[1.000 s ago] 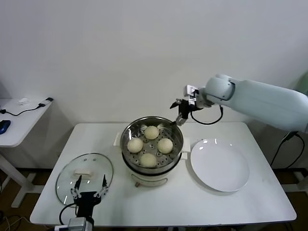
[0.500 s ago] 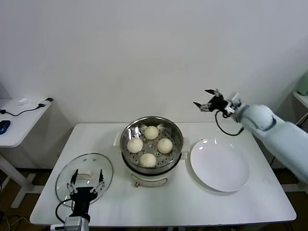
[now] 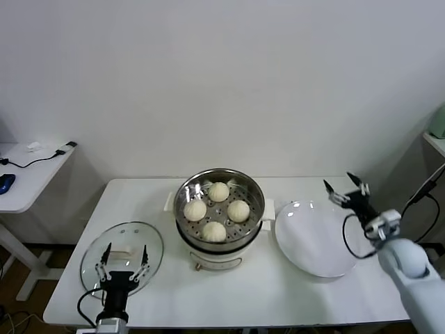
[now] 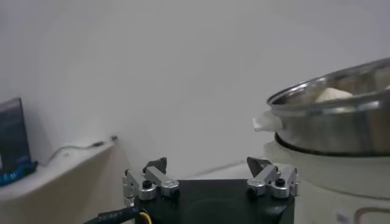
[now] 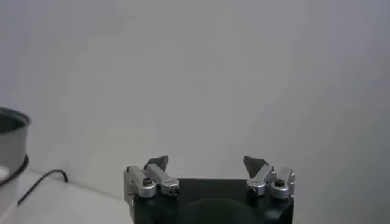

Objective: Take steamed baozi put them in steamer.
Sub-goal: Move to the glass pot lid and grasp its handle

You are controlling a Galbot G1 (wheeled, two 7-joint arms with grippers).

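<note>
The right gripper (image 3: 345,188) is standing with its jaws spread wide and nothing between them; the right wrist view is showing mostly blank wall past the two fingertips, with the steamer's rim at the left edge. It is now hanging above the right edge of the table (image 3: 292,296), beside the far rim of the plate (image 3: 316,240). A second ago it was hovering behind the steamer (image 3: 220,212), and half a second ago it was already swinging away to the right, so the arm is pulling back from the pot. The left gripper (image 3: 122,261) is also released and empty, raised at the near left corner, over the near rim of the lid (image 3: 122,254). It has hardly moved.

All four baozi (image 3: 218,191) are lying inside the steamer, which is standing at the middle of the table, and the plate is bare. I am judging that the loading is finished and that the right arm is only going back to rest.

The baozi are smooth, round and cream-white, with a matte dough skin. They are sitting apart on the perforated floor. The steamer is shiny round steel on a white plastic base with side handles. The lid is clear glass with a white handle, lying flat. The plate is flat, white and glossy, close to the steamer's right side.
</note>
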